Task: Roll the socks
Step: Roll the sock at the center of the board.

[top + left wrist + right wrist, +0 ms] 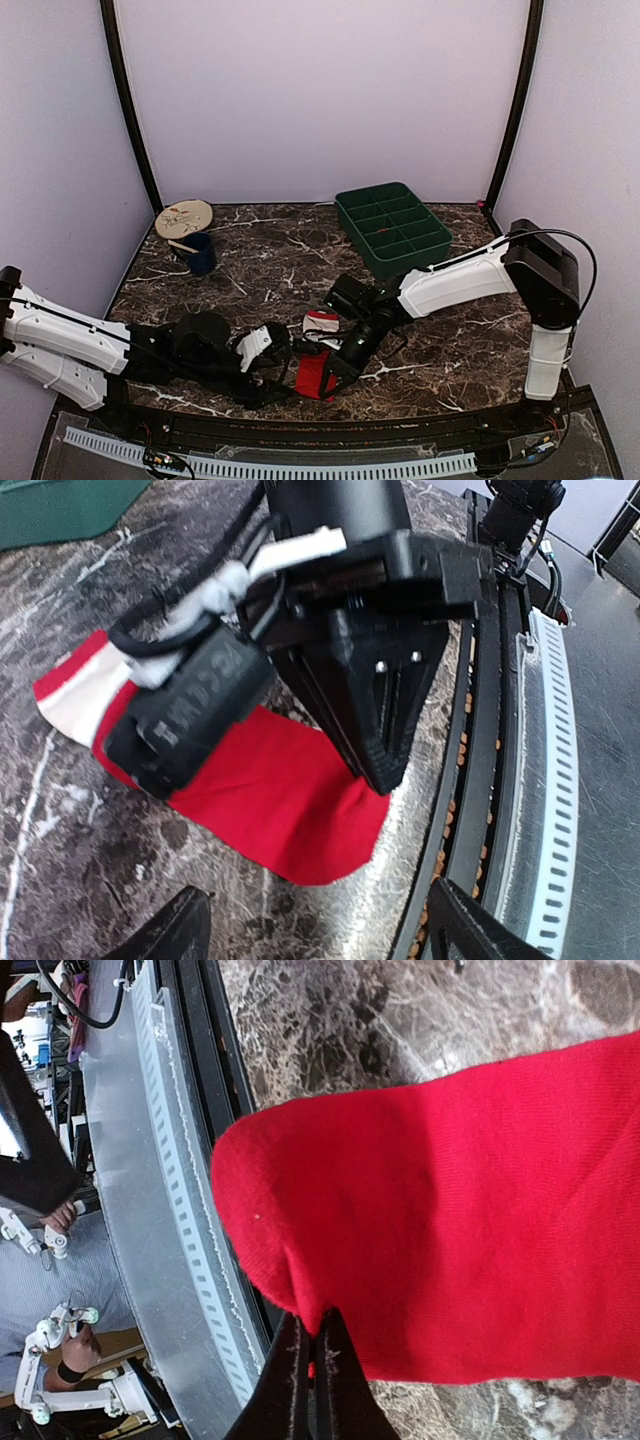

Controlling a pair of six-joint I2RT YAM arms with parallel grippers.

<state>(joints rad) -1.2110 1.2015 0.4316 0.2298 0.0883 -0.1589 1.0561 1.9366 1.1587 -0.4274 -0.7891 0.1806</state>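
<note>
The socks (316, 374) lie flat on the surface (260, 275), on the near side of the green tray (392, 230). The right pincer (310, 1355) nips the toe edge; the left pincer (318, 898) stands wide, empty. Rolling seems only beginning: next, turn the toe over toward the tray.

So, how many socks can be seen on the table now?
1 for certain: a red sock with a white cuff, flat near the front edge of the table, its toe edge pinched by the right gripper. A second may be hidden under it.
</note>
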